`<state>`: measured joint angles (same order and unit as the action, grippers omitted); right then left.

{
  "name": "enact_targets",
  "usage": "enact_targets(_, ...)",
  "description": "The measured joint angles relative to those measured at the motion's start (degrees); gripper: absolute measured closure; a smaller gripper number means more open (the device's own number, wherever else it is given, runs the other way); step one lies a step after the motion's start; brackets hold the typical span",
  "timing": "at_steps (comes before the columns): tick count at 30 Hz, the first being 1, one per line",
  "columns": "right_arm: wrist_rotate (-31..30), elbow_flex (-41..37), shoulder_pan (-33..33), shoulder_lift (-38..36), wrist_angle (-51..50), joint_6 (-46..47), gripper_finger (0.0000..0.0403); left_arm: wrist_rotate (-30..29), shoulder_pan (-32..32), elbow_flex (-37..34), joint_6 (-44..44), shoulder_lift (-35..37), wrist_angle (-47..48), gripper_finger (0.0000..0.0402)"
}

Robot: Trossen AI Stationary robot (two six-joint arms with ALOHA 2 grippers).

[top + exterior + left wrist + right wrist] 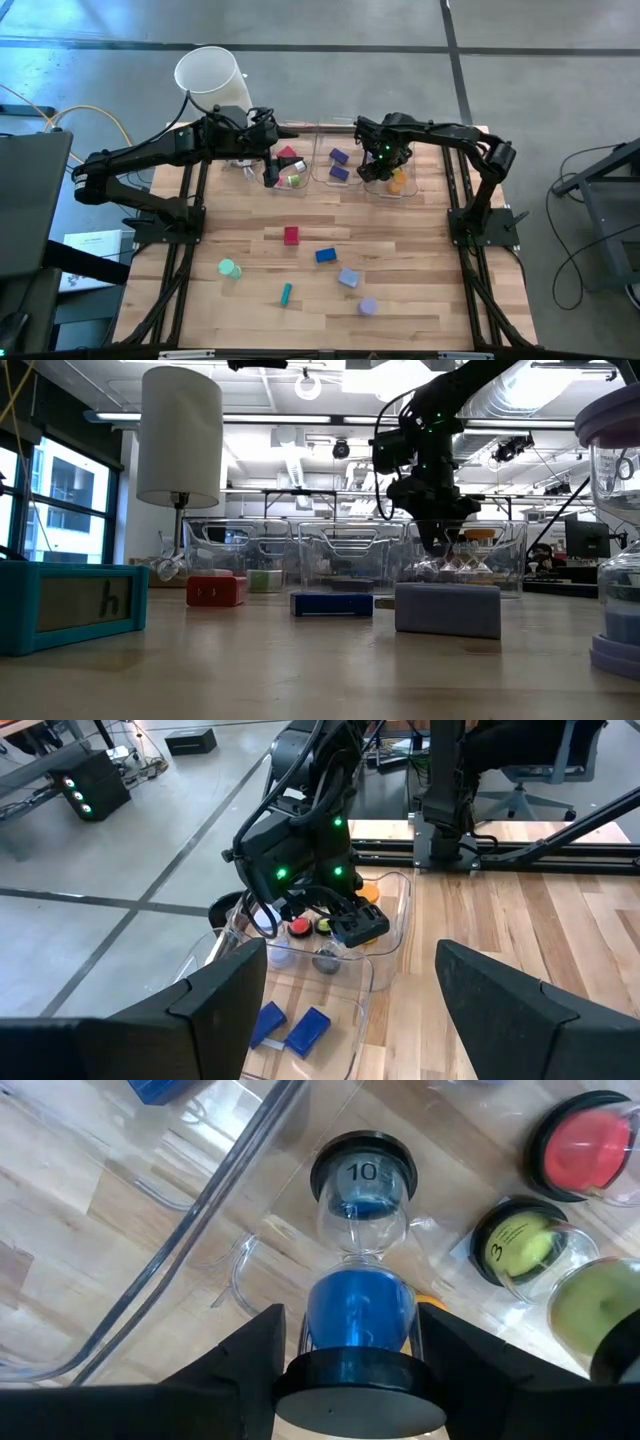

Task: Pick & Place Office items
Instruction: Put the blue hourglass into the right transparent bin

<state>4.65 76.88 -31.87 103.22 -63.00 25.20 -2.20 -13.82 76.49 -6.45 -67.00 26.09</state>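
The right end effector [345,1380] pinches a blue sand timer [358,1275] between its two dark fingers, over the right-hand clear bin [400,190] at the far edge of the tabletop [420,290]. The timer lies along the fingers, its far black cap marked 10, blue sand filling the bulb nearest the grip. Just beside it in the same bin sit a red-topped timer [583,1148] and a green one [522,1243] marked 3, both with black caps. In the high view the right end effector [380,165] hangs low inside that bin, near an orange piece [399,181]. The middle bin [322,170] holds purple blocks [338,157]. The left end effector [270,170] hovers with its fingers spread over the left bin [300,186], which holds red and green pieces. On the open tabletop lie a red block [291,235], a blue block [325,255], a lavender block [348,278], a lavender-capped sand timer, a green roll [229,268] and a teal digital clock, all apart from one another. A tall white cylinder [210,75] stands beyond the left arm.
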Motion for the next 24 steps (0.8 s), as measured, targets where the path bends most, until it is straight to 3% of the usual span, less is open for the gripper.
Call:
enact_targets(8,-2.68,4.62,-0.01,-0.02,-0.81,-0.02,0.0179,0.00,-0.01,0.00,-0.01,0.00,0.00,0.0118)
enact_targets(24,-6.08,13.41,0.76,-0.04,-2.15,-0.01,0.0216,0.00,-0.01,0.00,-0.01,0.00,0.00,0.0118)
